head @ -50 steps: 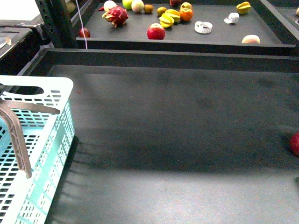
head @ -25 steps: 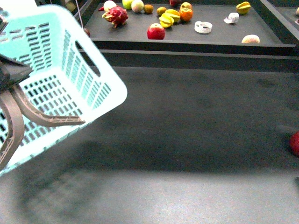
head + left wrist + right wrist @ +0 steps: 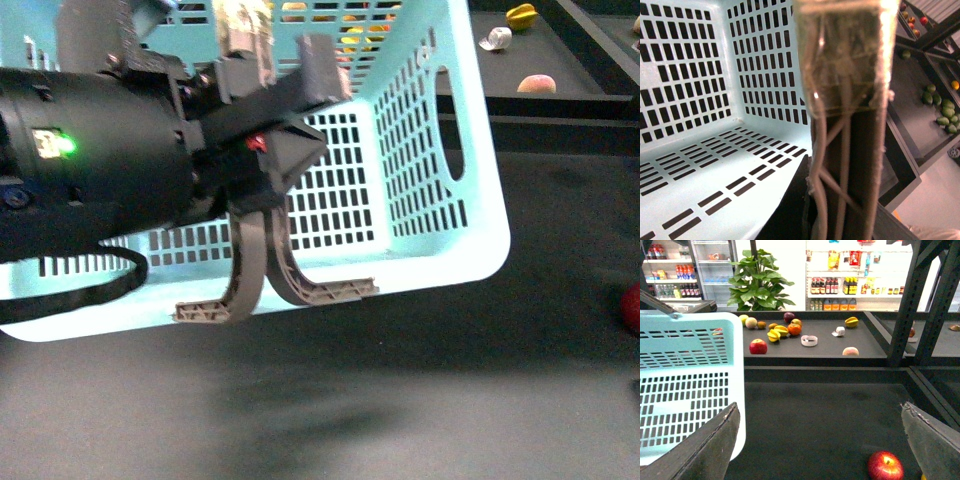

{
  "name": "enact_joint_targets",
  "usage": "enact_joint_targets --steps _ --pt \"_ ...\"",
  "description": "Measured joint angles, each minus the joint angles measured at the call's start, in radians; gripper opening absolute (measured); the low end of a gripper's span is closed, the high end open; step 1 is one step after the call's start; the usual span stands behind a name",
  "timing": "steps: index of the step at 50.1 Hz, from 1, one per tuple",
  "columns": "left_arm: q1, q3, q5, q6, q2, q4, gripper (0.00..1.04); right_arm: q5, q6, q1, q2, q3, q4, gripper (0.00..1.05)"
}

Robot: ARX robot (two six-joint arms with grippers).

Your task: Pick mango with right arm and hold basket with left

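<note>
Left gripper (image 3: 262,165): we see it clamped on basket (image 3: 430,130) handles (image 3: 255,275), frame centre.
Right gripper (image 3: 820,440): gaping wide, empty.
Bottle labels (image 3: 840,287): too small for us.

Bulky, matte black and cylindrical along the left arm (image 3: 100,170). Glows with a small green light (image 3: 57,146) set in a rectangular window on the casing. Carries a round dark screw (image 3: 12,195) near the rear edge and trails a black cable (image 3: 95,290) in a loop underneath. Narrows into the left gripper (image 3: 285,115): angular grey plates, a dark wedge-shaped block, a small red mark (image 3: 258,143). Wears a yellowish, semi-transparent pad (image 3: 845,55) on one finger, frayed at the edges, over a dark brown-black core. Ends, on the right gripper (image 3: 820,445), in two dark grey wedge fingers (image 3: 705,450) with a rough, grainy face and pale worn edges.
</note>
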State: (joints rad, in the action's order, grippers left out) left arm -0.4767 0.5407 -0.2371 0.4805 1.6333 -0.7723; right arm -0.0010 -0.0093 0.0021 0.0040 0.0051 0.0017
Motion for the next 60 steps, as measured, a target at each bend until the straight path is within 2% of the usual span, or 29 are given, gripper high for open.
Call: enact_joint_targets --steps 8,15,30,60 --pt "-0.083 0.010 0.008 -0.017 0.055 0.006 0.09 0.000 0.000 0.000 0.000 0.000 0.000 0.96" --pt "-0.113 0.044 0.011 -0.008 0.087 0.006 0.09 0.000 0.000 0.000 0.000 0.000 0.000 0.96" --pt "-0.116 0.134 0.032 -0.008 0.137 0.011 0.09 0.000 0.000 0.000 0.000 0.000 0.000 0.96" --pt "-0.114 0.146 0.043 -0.008 0.147 0.013 0.09 0.000 0.000 0.000 0.000 0.000 0.000 0.96"
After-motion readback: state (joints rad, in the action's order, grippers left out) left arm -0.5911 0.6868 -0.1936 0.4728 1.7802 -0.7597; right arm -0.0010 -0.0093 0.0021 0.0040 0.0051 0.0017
